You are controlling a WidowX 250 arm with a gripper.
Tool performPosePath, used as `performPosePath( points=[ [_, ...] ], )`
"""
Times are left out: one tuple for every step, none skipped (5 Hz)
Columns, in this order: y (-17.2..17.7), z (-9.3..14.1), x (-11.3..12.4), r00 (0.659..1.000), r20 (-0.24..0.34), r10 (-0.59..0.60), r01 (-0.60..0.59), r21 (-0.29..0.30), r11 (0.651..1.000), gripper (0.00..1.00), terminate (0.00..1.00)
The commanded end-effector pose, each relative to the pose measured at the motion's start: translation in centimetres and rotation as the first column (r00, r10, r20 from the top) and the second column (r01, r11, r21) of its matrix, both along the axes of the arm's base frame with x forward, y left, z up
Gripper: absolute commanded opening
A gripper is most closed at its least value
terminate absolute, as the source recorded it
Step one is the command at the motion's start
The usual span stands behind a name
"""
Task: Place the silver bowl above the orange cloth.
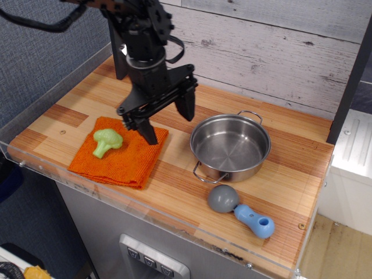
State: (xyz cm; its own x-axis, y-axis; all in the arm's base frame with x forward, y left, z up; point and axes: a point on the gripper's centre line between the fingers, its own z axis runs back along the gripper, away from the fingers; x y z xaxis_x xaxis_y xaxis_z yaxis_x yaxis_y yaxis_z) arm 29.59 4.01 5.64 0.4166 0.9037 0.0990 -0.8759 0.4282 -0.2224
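Note:
The silver bowl [231, 146] stands upright and empty on the wooden counter, right of centre, with two wire loop handles. The orange cloth [131, 160] lies flat at the front left with a green broccoli toy [107, 141] on it. My black gripper [168, 124] hangs open and empty between the cloth and the bowl. One finger [145, 130] is over the cloth's right corner, the other is near the bowl's left rim. It touches neither.
A grey-and-blue scoop [240, 211] lies in front of the bowl near the front edge. A clear plastic rim [145, 218] runs along the counter's front. A plank wall [273, 52] backs the counter. A white unit [351, 168] stands at the right.

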Motion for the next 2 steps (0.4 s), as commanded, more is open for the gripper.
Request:
performPosePath(
  points=[
    [-2.2, 0.7, 1.8, 0.986, 0.054, -0.158, 0.155, 0.069, 0.986, 1.00, 0.00],
    [-3.4, 0.9, 2.0, 0.974, 0.057, -0.218, 0.213, 0.077, 0.974, 1.00, 0.00]
  ],
)
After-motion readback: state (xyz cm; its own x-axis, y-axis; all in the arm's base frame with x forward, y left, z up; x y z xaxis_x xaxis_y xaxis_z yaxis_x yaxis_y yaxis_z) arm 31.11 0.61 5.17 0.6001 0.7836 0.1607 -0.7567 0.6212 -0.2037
